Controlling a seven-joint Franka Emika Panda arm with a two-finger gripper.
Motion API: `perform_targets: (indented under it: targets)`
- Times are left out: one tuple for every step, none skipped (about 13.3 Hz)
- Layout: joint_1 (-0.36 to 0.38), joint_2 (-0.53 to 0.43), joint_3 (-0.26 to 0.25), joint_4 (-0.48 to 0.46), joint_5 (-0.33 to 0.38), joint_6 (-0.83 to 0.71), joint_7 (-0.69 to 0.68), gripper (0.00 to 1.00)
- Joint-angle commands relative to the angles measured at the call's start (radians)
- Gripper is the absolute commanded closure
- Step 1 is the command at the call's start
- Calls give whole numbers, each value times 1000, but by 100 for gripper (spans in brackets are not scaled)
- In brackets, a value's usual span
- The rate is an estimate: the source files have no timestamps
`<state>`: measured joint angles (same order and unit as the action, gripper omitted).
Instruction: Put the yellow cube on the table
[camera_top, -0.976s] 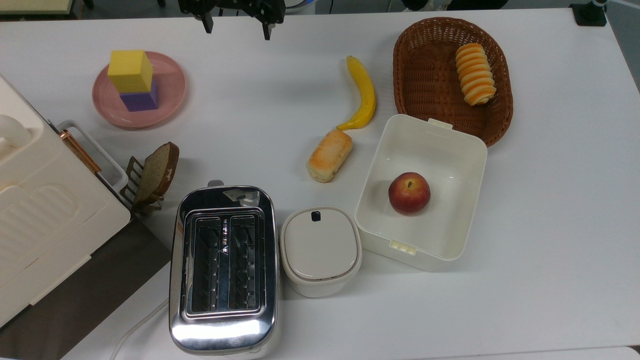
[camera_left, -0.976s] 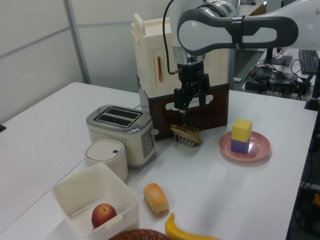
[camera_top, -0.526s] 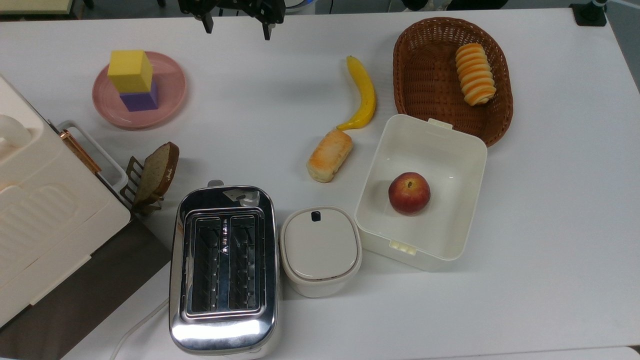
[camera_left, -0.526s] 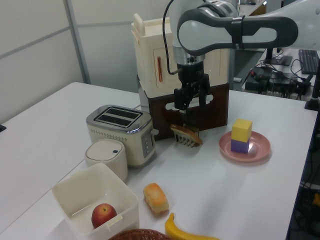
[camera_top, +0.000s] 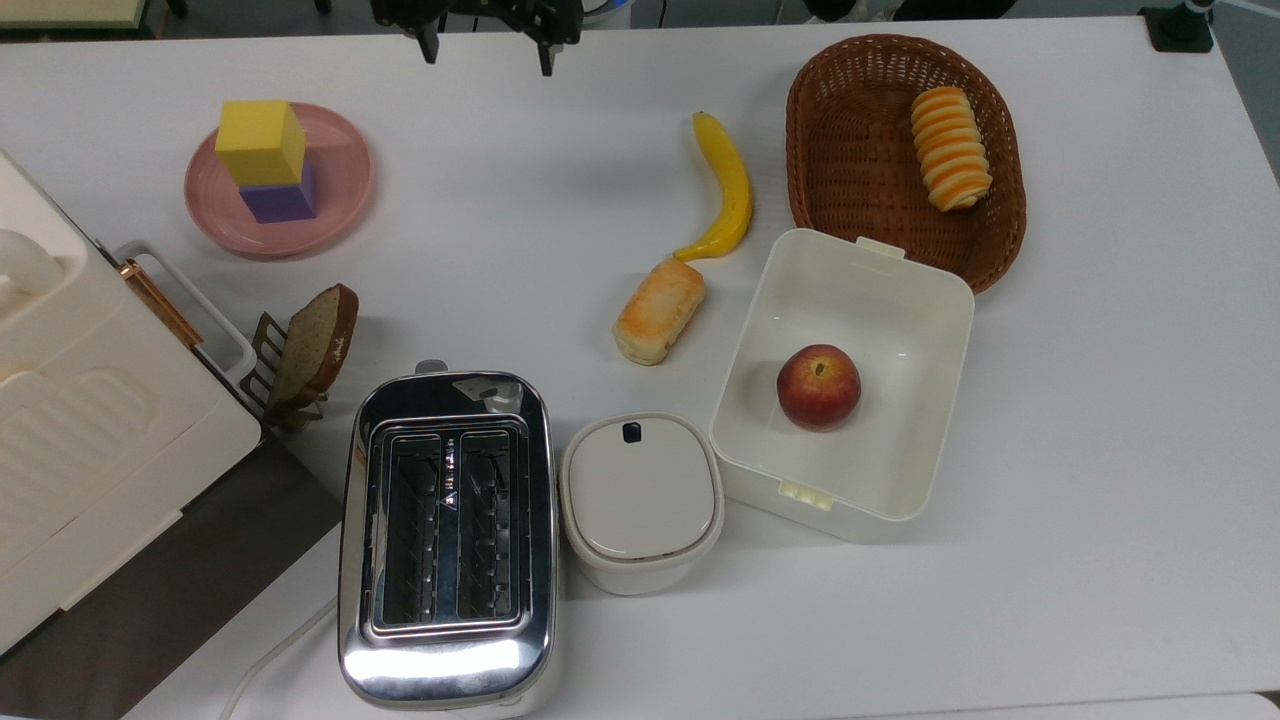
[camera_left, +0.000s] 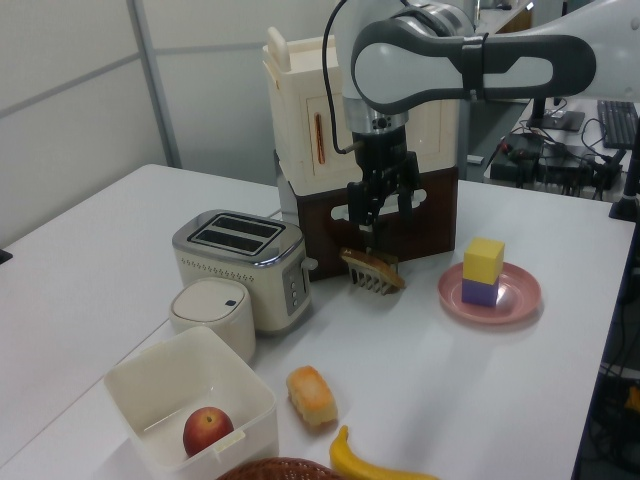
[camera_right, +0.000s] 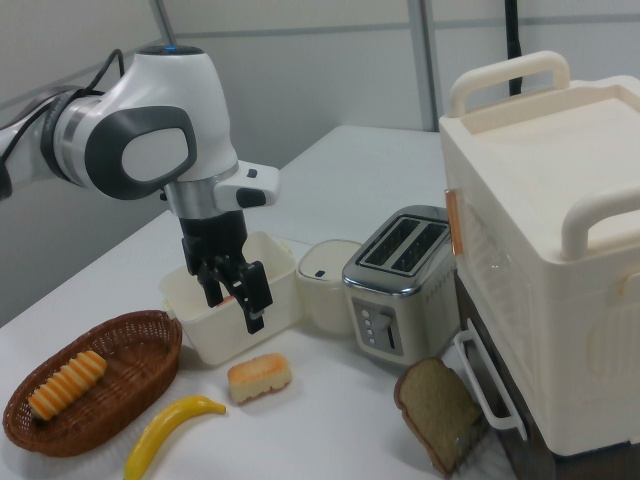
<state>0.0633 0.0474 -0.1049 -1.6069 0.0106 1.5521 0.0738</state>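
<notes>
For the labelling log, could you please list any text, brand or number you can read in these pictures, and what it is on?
No legible text anywhere.
The toaster has small markings between its slots in the top view, too small to read.
The white lidded container carries a dark square mark, not lettering.

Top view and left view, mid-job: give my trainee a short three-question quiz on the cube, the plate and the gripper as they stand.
1. True or false: the yellow cube already rests on the table.
2. What lies directly under the yellow cube? A) the purple cube B) the banana C) the toaster
3. Fill in: the gripper is ____ and holds nothing.

Key:
1. False. It is stacked up on the pink plate.
2. A. The purple cube sits on the plate with the yellow one on top.
3. Open. It hangs near the table's far edge in the top view, apart from the cubes.
</notes>
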Motion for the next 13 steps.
perform_targets:
  targets:
    - [15, -3, 40, -10, -3, -23, 53, 0]
    - [15, -1, 57, -21, -3, -17, 67, 0]
    - [15, 3, 76, -27, -3, -12, 80, 0]
    - [15, 8, 88, -27, -3, -10, 86, 0]
    - [15, 15, 97, -28, -3, -10, 89, 0]
    - [16, 20, 106, -28, -3, -10, 96, 0]
    - [16, 22, 114, -30, -3, -9, 106, 0]
    - [16, 28, 119, -39, -3, -4, 109, 0]
    - [18, 35, 125, -42, -4, 9, 115, 0]
    - [18, 42, 132, -51, -9, 28, 133, 0]
    - [18, 45, 139, -65, -14, 57, 156, 0]
    - [18, 49, 142, -82, -15, 90, 179, 0]
    - [18, 58, 142, -90, -15, 121, 207, 0]
